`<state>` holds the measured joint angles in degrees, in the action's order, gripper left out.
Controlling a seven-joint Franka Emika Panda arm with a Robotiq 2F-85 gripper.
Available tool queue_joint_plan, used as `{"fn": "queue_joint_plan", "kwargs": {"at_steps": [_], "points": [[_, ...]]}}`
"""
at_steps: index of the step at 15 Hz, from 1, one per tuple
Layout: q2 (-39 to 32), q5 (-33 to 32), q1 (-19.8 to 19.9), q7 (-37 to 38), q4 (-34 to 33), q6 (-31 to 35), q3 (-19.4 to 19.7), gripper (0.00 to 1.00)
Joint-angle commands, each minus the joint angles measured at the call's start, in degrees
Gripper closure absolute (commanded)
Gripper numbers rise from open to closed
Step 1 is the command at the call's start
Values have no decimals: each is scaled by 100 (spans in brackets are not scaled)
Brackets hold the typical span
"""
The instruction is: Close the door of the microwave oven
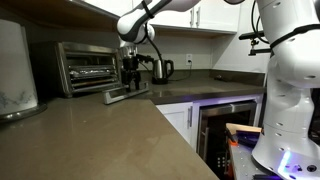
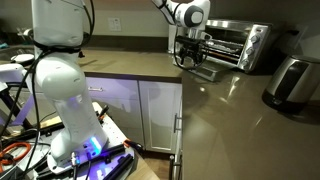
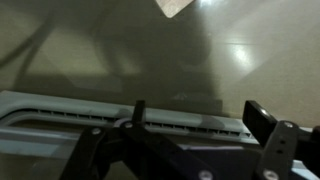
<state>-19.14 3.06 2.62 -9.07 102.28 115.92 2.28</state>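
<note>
The silver microwave oven stands at the back of the brown counter and shows in both exterior views. Its door hangs open, folded down flat in front of it. My gripper hovers right over the door's front edge. In the wrist view the gripper is open, with its two dark fingers spread wide. The door's grey edge runs across between and behind them. I cannot tell whether a finger touches the door.
A small steel kettle stands just beyond the door. A large white appliance is on the oven's other side. A glass-fronted under-counter cabinet and the white robot base lie below the counter's edge.
</note>
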Motion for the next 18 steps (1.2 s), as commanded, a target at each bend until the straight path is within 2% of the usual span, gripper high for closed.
{"fn": "queue_joint_plan", "kwargs": {"at_steps": [1, 9, 18], "points": [[50, -517, -101, 346, 51, 507, 44, 2], [494, -1441, -357, 1236, 298, 832, 60, 1], [661, -1738, -288, 1222, 142, 976, 82, 1]]}}
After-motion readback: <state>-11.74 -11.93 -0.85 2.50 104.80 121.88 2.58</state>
